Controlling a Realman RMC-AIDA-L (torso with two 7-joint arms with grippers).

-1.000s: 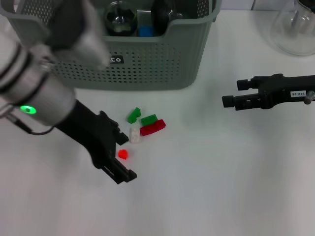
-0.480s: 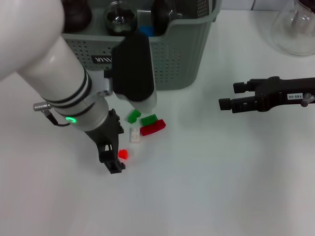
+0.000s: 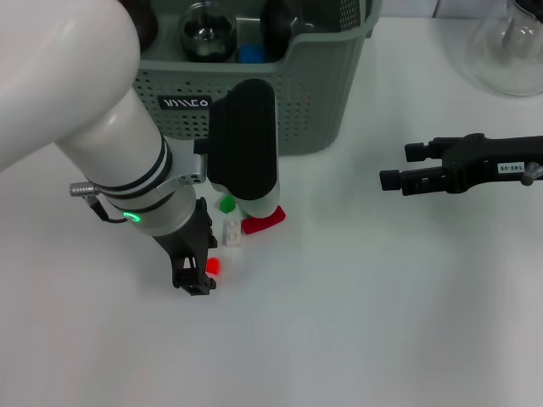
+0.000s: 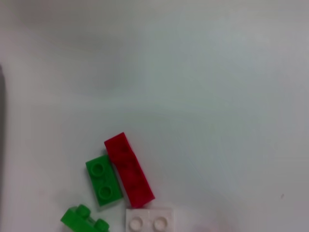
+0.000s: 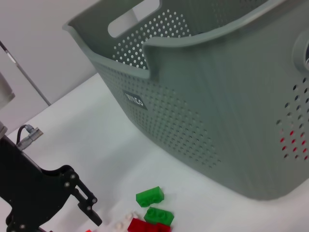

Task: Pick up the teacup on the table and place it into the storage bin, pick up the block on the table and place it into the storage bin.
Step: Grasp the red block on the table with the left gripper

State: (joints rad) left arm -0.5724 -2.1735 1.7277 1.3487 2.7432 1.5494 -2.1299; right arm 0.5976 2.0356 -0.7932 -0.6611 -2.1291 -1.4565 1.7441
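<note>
Head view first: your left end effector (image 3: 200, 270) is down at the worktop (image 3: 382, 322), in front of the storage bin (image 3: 322, 93), with its black fingers on either side of the small red block (image 3: 212, 265). The fingers look spread around that block, touching or just short of it; you can't tell a firm grip from here. Just behind it, toward the bin, sits the white block (image 3: 232, 232), then the long red block (image 3: 263, 222) and a green block (image 3: 226, 204), partly hidden by your left arm's black wrist housing. Inside the bin you can see a dark glass vessel (image 3: 204, 30) and something blue (image 3: 251, 53) beside it. Your right end effector (image 3: 399, 166) hangs above the worktop, well apart from the bin on its right side, fingers apart and holding nothing. A clear glass flask (image 3: 509, 51) stands farther right of the bin.

Left wrist view: you're looking straight down on the long red block (image 4: 129, 169), with a flat green block (image 4: 103, 181) touching its side, another green block (image 4: 85, 220) nearby and the white block (image 4: 149, 220) at its end. No fingers in this one.

Right wrist view: the bin's perforated wall (image 5: 203, 111) fills the picture, label showing. In front of it lie the two green blocks (image 5: 149, 196), and your left end effector (image 5: 82, 205) is low on the worktop, its jaws parted.
</note>
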